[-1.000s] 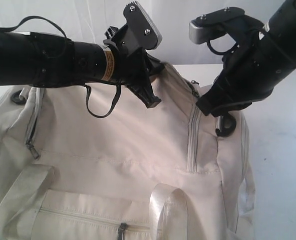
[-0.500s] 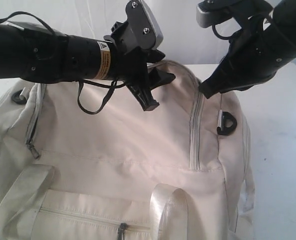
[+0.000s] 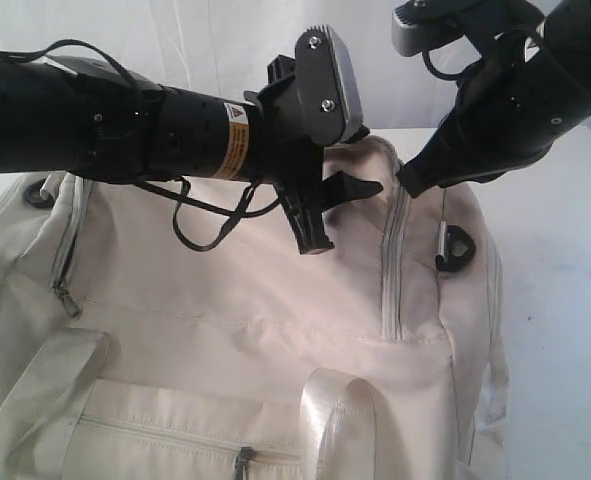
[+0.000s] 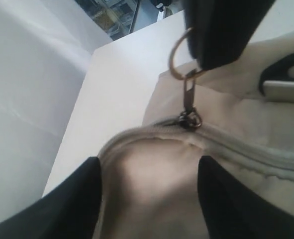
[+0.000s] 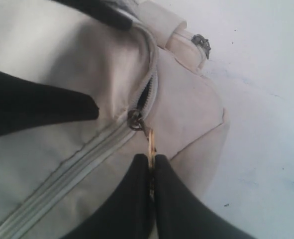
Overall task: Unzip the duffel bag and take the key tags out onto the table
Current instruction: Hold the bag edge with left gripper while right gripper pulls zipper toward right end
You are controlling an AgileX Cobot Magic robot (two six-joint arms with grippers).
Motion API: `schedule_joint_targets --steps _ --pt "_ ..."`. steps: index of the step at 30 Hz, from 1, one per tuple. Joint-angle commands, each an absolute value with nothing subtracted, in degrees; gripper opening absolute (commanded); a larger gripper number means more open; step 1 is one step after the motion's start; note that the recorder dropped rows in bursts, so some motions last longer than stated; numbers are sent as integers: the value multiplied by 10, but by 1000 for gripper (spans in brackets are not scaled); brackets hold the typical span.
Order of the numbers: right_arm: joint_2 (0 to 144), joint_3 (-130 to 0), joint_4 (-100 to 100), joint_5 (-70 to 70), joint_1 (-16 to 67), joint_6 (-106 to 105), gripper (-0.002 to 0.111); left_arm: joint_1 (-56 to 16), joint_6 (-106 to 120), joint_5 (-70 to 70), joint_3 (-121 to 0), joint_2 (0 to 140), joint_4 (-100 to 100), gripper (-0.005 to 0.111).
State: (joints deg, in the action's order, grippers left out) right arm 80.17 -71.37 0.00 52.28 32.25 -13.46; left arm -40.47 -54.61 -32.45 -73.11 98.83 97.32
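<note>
Cream duffel bag runs off your exterior view's lower edge, insides hidden; your right claw pinches its zipper pull, your left claw gapes open over it.

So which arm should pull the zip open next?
Right. Its claw is shut on the zip pull, while the left claw is open, only straddling a hump of the bag.

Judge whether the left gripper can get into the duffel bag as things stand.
Probably not: the zipper gapes only slightly, its pull in the right gripper; duffel bag fabric faces the left gripper.
</note>
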Motion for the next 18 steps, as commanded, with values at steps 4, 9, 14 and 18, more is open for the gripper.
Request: schedule_joint_targets --steps 4,9,14,18 --pt "795 -712 0 527 321 -132 0 -419 -503 -315 -734 986 979 61" --pt "795 -712 0 530 321 -132 0 -419 -479 -315 -734 986 979 60" --pt "795 -712 0 546 321 -132 0 -419 -440 -317 -734 991 949 60" --pt "795 -712 0 582 321 -182 0 -420 -422 -327 -742 1001 931 60"
